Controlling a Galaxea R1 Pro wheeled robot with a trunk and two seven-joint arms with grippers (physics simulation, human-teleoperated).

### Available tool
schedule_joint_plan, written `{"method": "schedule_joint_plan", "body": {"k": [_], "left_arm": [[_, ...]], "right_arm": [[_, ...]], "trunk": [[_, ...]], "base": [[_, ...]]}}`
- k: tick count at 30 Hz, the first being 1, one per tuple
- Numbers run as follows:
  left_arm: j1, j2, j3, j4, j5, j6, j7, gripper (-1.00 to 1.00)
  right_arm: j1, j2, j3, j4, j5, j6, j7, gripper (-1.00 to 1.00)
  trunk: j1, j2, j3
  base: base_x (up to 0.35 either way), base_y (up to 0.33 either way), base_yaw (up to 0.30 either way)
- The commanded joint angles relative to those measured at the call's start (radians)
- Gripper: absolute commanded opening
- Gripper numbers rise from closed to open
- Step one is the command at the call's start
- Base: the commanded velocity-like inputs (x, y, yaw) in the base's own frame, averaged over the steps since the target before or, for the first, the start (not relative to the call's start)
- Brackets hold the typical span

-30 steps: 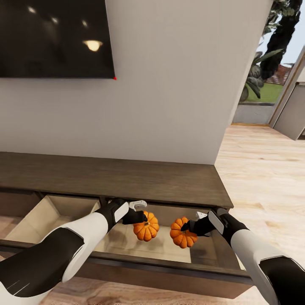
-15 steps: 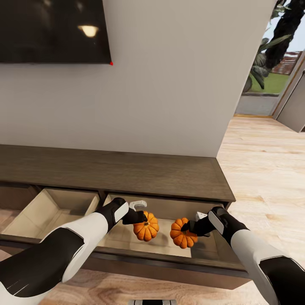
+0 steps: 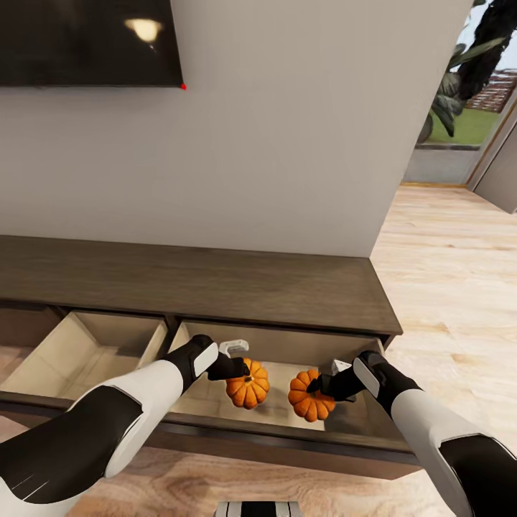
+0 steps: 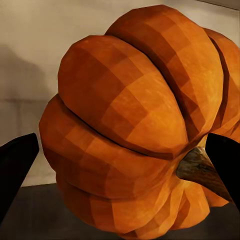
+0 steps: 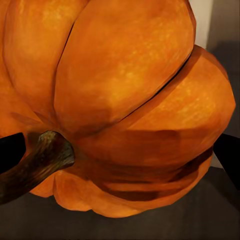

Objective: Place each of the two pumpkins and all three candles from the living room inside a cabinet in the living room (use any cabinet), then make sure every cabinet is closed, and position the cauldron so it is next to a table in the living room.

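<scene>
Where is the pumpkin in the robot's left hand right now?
In the head view, that pumpkin hangs in the left gripper over the open right-hand drawer of the cabinet, just beside the other pumpkin.

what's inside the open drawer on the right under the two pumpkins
Only pale beige floor shows in the right drawer. Both pumpkins, left and right, hang above it in the grippers. The arms cover part of the floor.

Wall-mounted television, plank floor
</scene>
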Motion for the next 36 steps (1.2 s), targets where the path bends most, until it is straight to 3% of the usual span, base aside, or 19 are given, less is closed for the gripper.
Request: {"method": "schedule_joint_plan", "body": {"k": [1,22,29,34,36], "left_arm": [[0.000,0.000,-0.008,0.000,0.000,0.002,-0.003,-1.00],[0.000,0.000,-0.008,0.000,0.000,0.002,-0.002,-1.00],[0.000,0.000,-0.008,0.000,0.000,0.001,-0.002,-1.00],[0.000,0.000,-0.008,0.000,0.000,-0.001,-0.002,-1.00],[-0.001,0.000,-0.008,0.000,0.000,-0.004,-0.002,-1.00]], "right_arm": [[0.000,-0.001,0.005,-0.001,0.004,0.002,0.008,-1.00],[0.000,0.000,0.005,-0.001,0.004,0.002,0.008,-1.00],[0.000,0.000,0.005,-0.001,0.004,0.001,0.008,-1.00],[0.000,0.000,0.005,-0.001,0.004,-0.003,0.009,-1.00],[0.001,0.000,0.005,0.003,0.005,-0.050,0.009,-1.00]], "trunk": [[0.000,0.000,-0.001],[0.000,0.000,-0.002],[0.003,-0.002,-0.029],[0.003,-0.002,-0.029],[0.003,-0.002,-0.029]], "base": [[0.000,0.000,0.000],[0.041,0.000,0.000],[0.000,0.000,0.000],[0.000,0.000,0.000],[0.000,0.000,0.000]]}}
